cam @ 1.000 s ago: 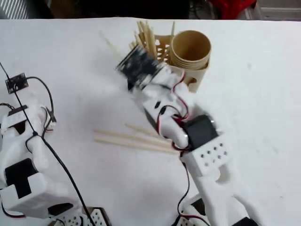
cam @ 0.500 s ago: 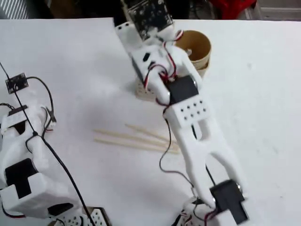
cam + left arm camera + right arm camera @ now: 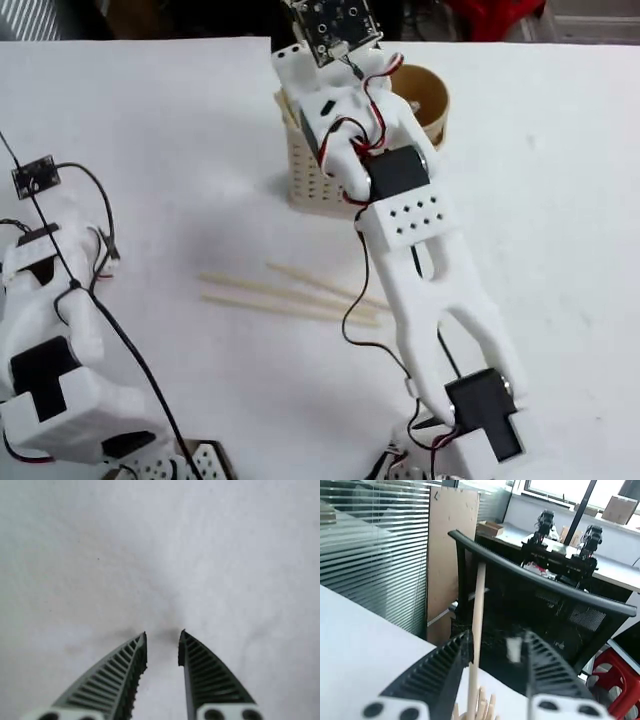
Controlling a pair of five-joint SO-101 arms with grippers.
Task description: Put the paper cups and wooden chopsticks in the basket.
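Observation:
My right arm stretches over the white lattice basket at the far middle of the table. Stacked paper cups stand in the basket's right side. In the right wrist view my right gripper is open and points upward, and one wooden chopstick stands between the jaws against one finger, with more chopstick tips below. Three loose chopsticks lie on the table nearer than the basket. My left gripper is slightly open over bare table, holding nothing.
The left arm sits folded at the near left with its cables. Beyond the table's far edge, a black chair shows in the right wrist view. White table lies bare to the right of the basket.
The right arm rose from low over the basket and stretched out toward the far edge, its wrist now above the basket. The loose chopsticks and the left arm stayed put.

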